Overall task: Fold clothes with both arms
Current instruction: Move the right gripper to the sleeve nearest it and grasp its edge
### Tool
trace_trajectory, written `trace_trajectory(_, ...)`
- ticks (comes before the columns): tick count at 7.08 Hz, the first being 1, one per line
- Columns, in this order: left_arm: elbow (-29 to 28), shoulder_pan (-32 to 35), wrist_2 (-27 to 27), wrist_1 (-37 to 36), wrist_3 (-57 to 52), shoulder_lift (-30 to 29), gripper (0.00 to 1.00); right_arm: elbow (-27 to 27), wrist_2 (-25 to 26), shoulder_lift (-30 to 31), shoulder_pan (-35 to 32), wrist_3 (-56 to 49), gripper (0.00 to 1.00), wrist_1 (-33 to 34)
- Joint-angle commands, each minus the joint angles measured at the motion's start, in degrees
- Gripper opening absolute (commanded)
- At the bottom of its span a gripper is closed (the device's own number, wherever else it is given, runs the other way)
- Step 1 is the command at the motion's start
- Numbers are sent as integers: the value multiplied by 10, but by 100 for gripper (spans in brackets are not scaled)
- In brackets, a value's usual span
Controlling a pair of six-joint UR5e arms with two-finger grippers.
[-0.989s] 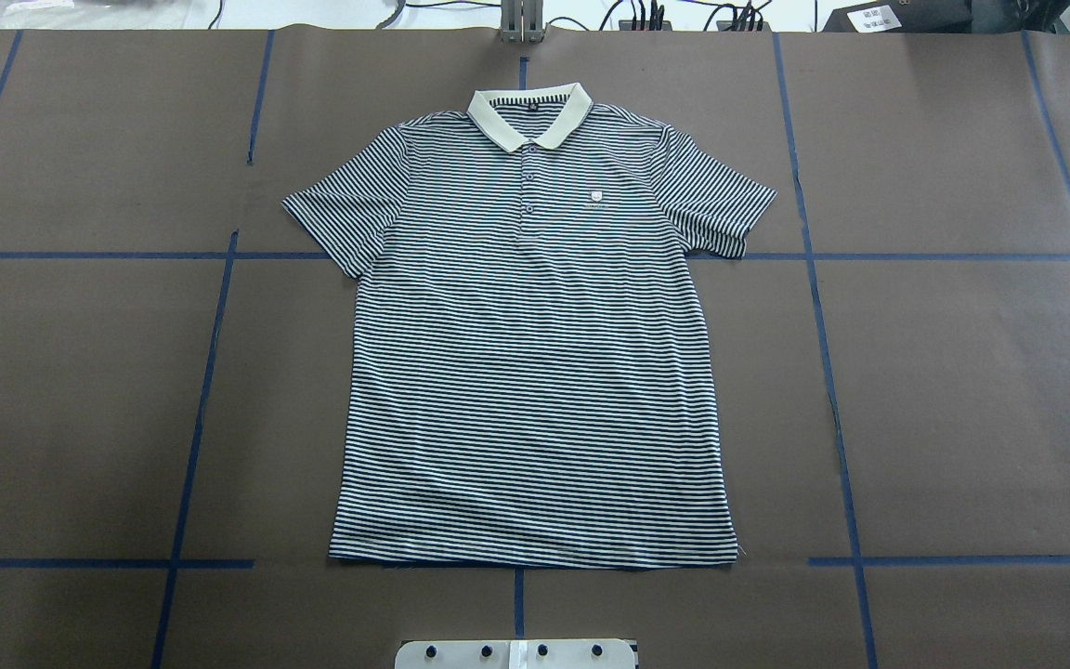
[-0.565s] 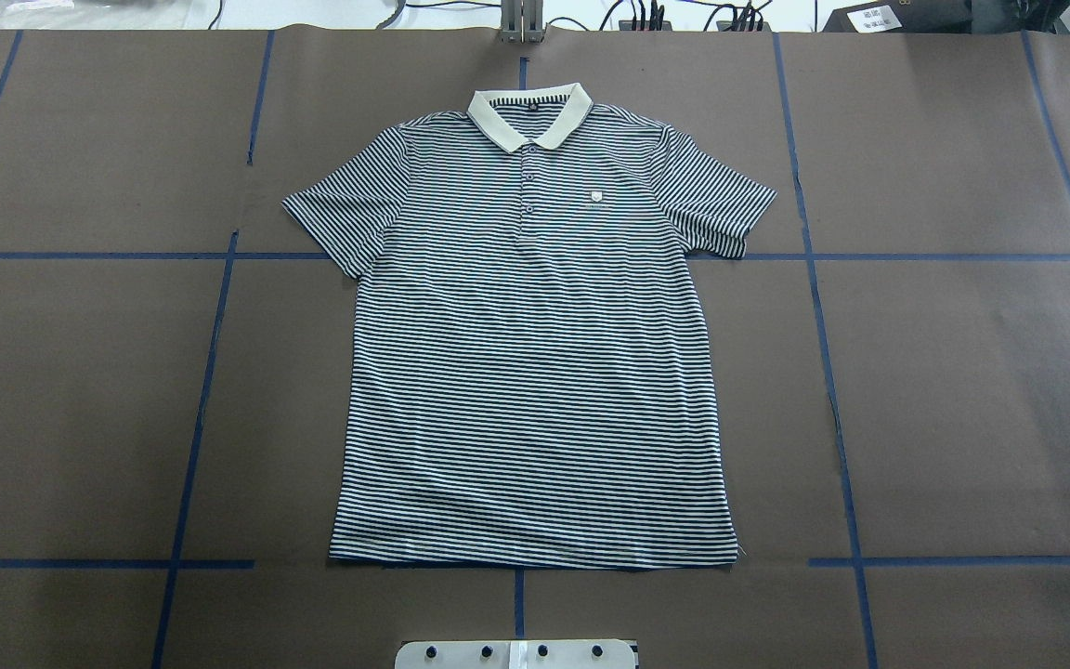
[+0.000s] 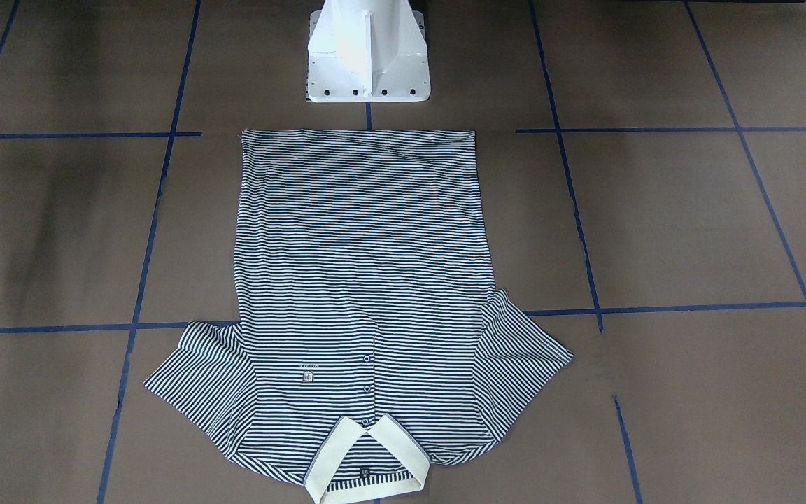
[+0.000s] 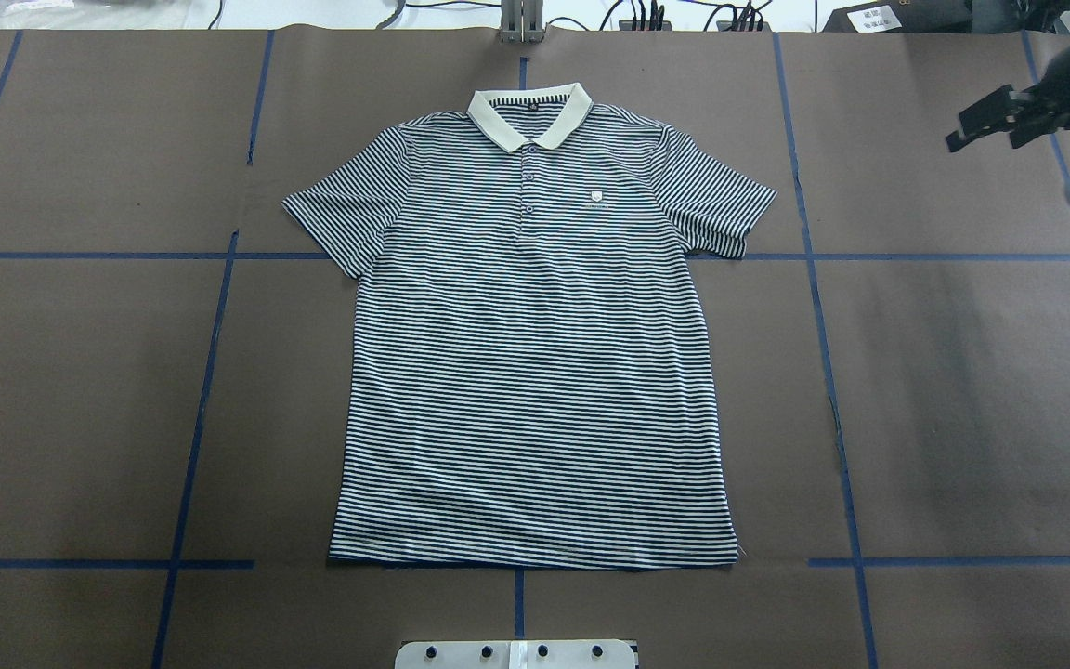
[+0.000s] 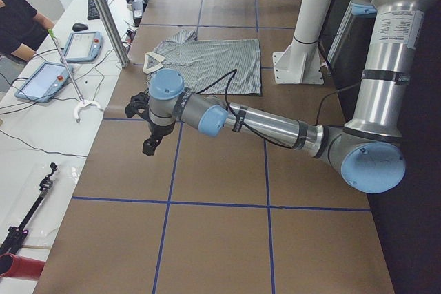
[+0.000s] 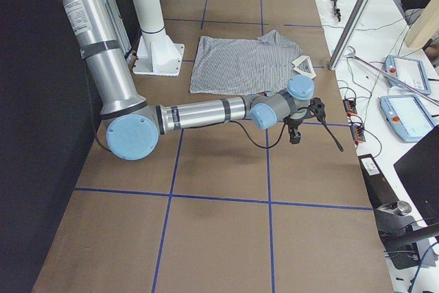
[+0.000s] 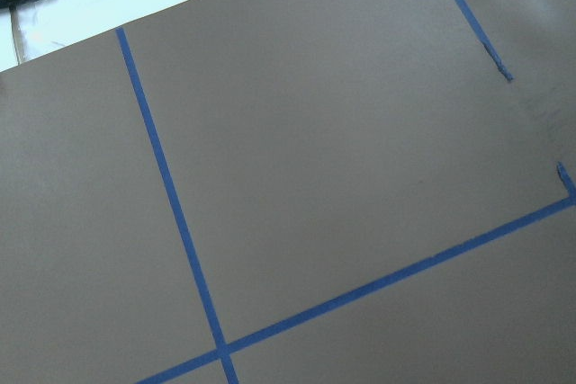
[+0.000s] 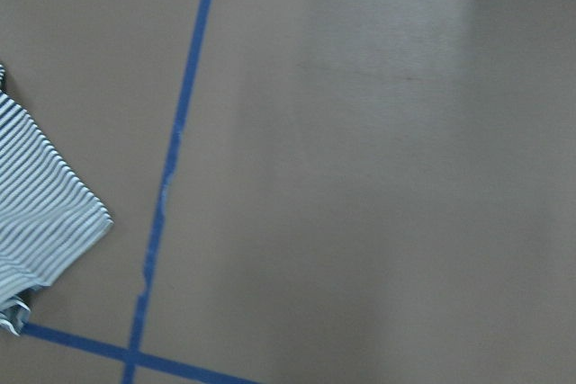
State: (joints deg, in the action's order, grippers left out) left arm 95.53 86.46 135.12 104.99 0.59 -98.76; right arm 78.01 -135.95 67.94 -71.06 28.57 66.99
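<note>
Squarely in the middle of the table lies the polo shirt, flat and front up. Its cream collar points away from the robot, its hem lies close to the white pedestal, and both short sleeves are spread out to the sides. Neither arm touches it.

The left arm drops from its shoulder to a low elbow. From there the forearm reaches out almost level over the bare brown surface, well to the side of the shirt. Its wrist is bent so that the left tool points down above the table without touching it. Whether its fingers are spread or pressed together I cannot tell. The left wrist view shows only brown covering crossed by blue tape lines, and a white surface with black equipment beyond the table's edge.

The right arm takes the mirrored pose on the other side: low elbow, forearm stretched level, wrist turned down. The right tool hangs over the far right part of the table, well apart from the shirt. In the overhead view its two black fingers look spread, with nothing between them. The right wrist view catches only the tip of one striped sleeve at its edge.
</note>
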Motion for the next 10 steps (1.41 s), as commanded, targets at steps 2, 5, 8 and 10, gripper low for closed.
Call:
trace_trajectory(2, -46, -37, -4, 15, 85, -40, 100, -40, 98, -78, 116, 97, 100, -8)
trace_trajectory(5, -40, -39, 0, 20, 136, -54, 100, -145, 145, -137, 158, 117, 99, -63)
trace_trajectory(8, -32, -38, 1, 36, 136, -52, 100, -175, 175, -162, 185, 142, 97, -62)
trace_trajectory(10, -32, -38, 1, 36, 136, -51, 100, -175, 175, -157, 185, 142, 95, -60)
